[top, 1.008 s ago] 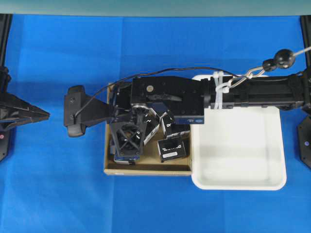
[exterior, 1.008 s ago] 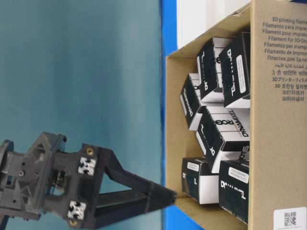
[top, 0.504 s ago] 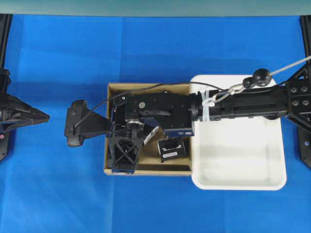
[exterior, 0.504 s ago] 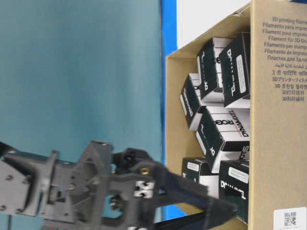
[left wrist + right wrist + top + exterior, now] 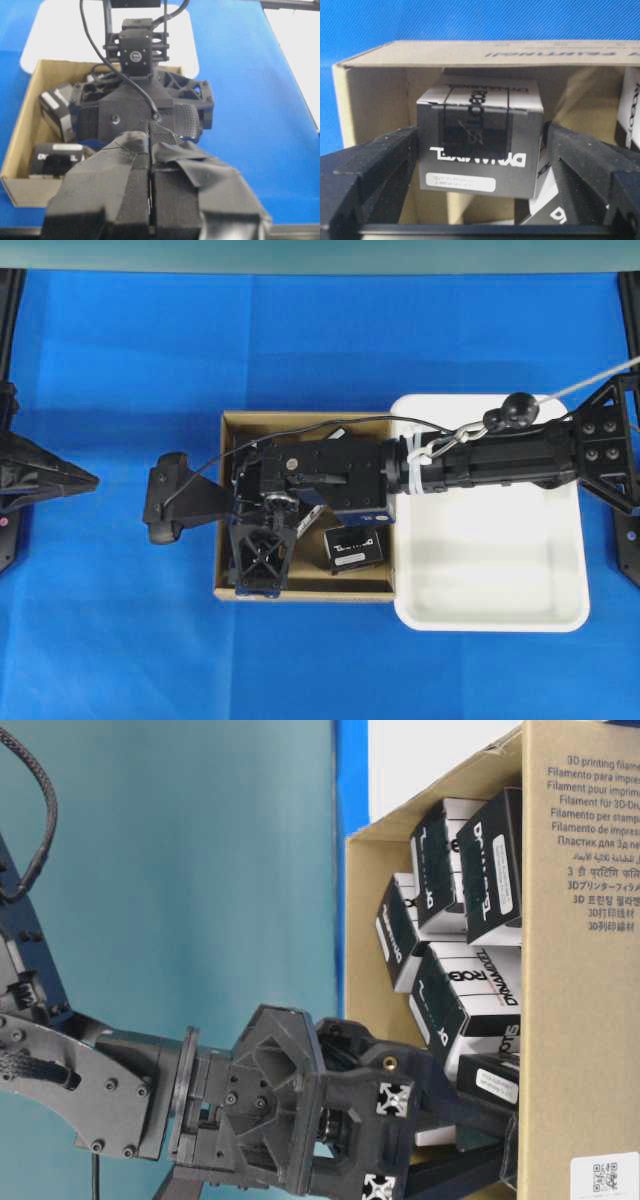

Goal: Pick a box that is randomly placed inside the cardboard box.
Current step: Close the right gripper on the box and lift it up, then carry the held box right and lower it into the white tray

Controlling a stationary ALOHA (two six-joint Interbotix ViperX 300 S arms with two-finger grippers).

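Two arms: only your right one is at work; the left one idles at the table's far left side.
Right fingers (image 5: 480,210): released and spread wide, one on either side of the box (image 5: 479,142), not yet touching it as far as the wrist view shows.
Box: it stands inside the cardboard box (image 5: 470,52), near the corner formed by the left and front walls, label strip facing the camera.
Neighbours: another black carton (image 5: 630,107) sits just beside the right finger (image 5: 590,165), and a third carton (image 5: 352,547) lies nearer the white tray (image 5: 490,580).
Risk one: if you close off-centre, one finger will likely land first and push the box askew instead of clamping it.
Risk two: the right finger may, I judge, catch the neighbouring carton and drag it up too.
Risk three: the left finger (image 5: 375,170) sits close to the side wall; sliding further that way could snag the cardboard and shift the whole container.
Open room: little sideways inside the walls; straight up is free, so lift vertically before you travel.
Left fingers (image 5: 150,192): clenched together, holding nothing.
Table (image 5: 120,640): blue and bare around the cardboard box.
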